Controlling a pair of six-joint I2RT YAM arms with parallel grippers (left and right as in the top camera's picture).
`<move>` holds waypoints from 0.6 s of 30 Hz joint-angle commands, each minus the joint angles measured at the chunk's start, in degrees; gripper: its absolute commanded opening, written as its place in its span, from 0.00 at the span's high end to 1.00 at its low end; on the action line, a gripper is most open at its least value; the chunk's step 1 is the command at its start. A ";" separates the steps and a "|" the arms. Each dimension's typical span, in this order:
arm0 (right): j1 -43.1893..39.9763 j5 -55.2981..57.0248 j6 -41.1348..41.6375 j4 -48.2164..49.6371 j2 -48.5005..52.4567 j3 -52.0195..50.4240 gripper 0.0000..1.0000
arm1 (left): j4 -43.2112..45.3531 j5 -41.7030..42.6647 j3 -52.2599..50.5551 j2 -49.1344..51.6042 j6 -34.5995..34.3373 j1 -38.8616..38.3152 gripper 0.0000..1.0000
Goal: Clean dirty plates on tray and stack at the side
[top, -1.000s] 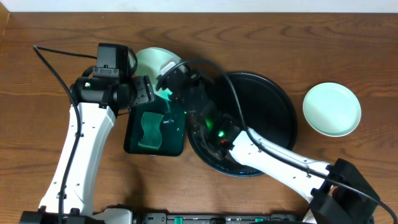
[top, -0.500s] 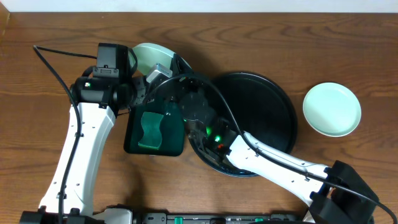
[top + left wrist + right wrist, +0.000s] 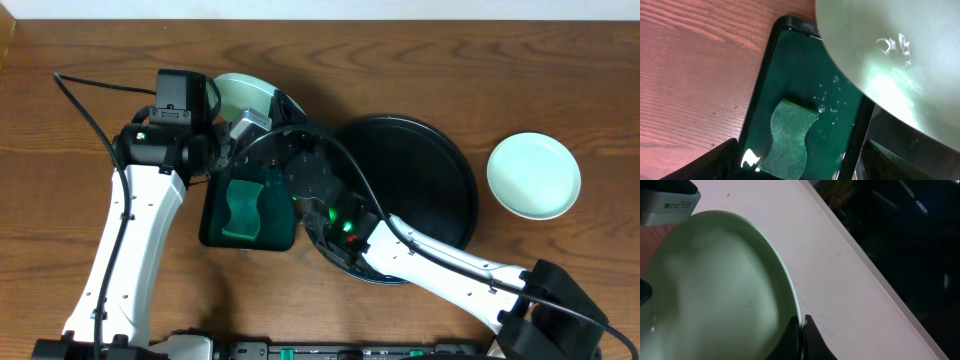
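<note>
Overhead: I look straight down on the table (image 3: 60, 40), from afar. Left wrist: close, facing down onto the green tray (image 3: 790, 75). Right wrist: closest, grazing along a plate (image 3: 715, 280) rim. All three share that plate.

The plates (image 3: 533, 176) are pale mint, the round tray (image 3: 430, 180) black, the sponge (image 3: 240, 210) green.

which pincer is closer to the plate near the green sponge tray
Right. The right pincer is shut on the rim of the plate. The left pincer is open just beside it, over the green tray and its sponge, and grips nothing.
</note>
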 commanded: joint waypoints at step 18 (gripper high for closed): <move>0.33 0.70 2.62 -0.26 -0.33 1.14 0.99 | -0.15 -0.94 1.09 0.13 -0.50 0.20 0.21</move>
